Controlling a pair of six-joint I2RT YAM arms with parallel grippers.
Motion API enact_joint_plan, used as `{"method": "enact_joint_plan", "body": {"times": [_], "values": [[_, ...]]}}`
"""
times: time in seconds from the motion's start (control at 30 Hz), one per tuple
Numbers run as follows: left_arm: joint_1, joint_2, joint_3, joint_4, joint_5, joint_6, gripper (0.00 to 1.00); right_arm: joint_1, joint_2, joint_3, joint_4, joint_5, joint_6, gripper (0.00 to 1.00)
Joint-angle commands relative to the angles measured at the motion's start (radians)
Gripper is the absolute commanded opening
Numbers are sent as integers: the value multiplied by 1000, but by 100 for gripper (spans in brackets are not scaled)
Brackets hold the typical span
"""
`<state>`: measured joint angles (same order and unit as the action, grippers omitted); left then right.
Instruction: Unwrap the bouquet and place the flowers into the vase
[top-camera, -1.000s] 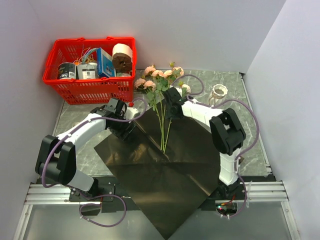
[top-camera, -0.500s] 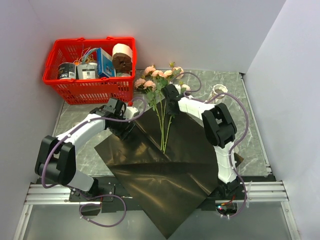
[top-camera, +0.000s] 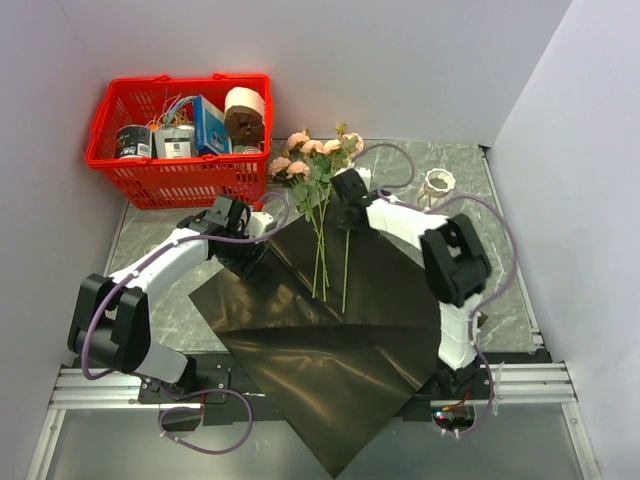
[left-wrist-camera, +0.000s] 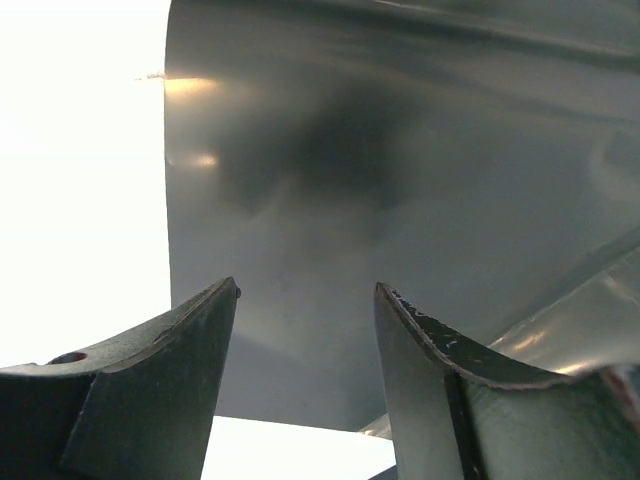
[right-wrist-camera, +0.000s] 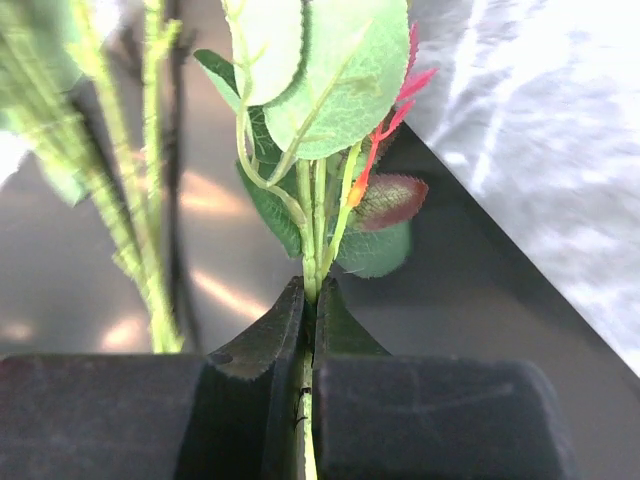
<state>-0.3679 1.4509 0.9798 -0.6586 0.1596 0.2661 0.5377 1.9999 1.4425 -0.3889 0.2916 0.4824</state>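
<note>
- Flowers (top-camera: 312, 165) lay loose on the open paper sheet (top-camera: 330, 340). Their pink heads pointed toward the back wall near the red basket (top-camera: 180, 140), and their green stems ran down across the dark paper.
- One single stem (right-wrist-camera: 318, 215) lay a little apart from the others, to their right.
- The right gripper (right-wrist-camera: 310, 300) had its fingers pressed together on that stem, pinching it just below a cluster of leaves.
- The left gripper (left-wrist-camera: 305, 295) was at the sheet's left edge with its fingers spread and nothing between them. I could not tell whether it touched the paper.
- The vase (top-camera: 437, 183) stood well apart to the right on the table (top-camera: 500, 250), with nothing in it that I could see.
- The stem looked thin, light and springy, and the heavier bloom end seemed likely to droop or swivel in so narrow a pinch.
- A hold high up, close under the leaves, seemed sensible, since it would leave the long bare end free to go into the vase first.
- The leaves and petals looked soft, so squeezing them would probably crush them rather than give any grip.
- The glossy paper looked slippery, so a stem dragged across it would likely slide.
- The slim vase looked easy to knock over, so I judged the lowering should be gentle.
</note>
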Motion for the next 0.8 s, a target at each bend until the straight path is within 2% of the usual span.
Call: {"method": "enact_joint_plan", "body": {"times": [0.0, 0.13, 0.27, 0.37, 0.43, 0.47, 0.5, 0.63, 0.77], "values": [[12, -23, 30, -1, 11, -24, 63, 4, -225, -43, 114, 38, 1, 0], [23, -35, 33, 2, 18, -27, 63, 10, -396, -90, 197, 44, -57, 0], [32, -46, 36, 1, 40, -30, 63, 13, -529, -119, 359, 60, -172, 0], [41, -52, 46, -6, 58, -34, 63, 8, -581, -67, 428, 107, -331, 0], [50, -53, 60, -12, 69, -36, 63, 5, -590, -45, 536, 191, -424, 0], [52, -57, 65, -18, 77, -34, 63, 5, -599, -62, 601, 216, -538, 0], [53, -57, 69, -21, 78, -34, 63, -1, -610, -79, 754, 225, -591, 0], [66, -72, 80, -30, 92, -31, 63, -53, -665, -142, 1051, 247, -781, 0], [69, -90, 73, -33, 106, -25, 63, -105, -664, -105, 1134, 273, -882, 0]]}}
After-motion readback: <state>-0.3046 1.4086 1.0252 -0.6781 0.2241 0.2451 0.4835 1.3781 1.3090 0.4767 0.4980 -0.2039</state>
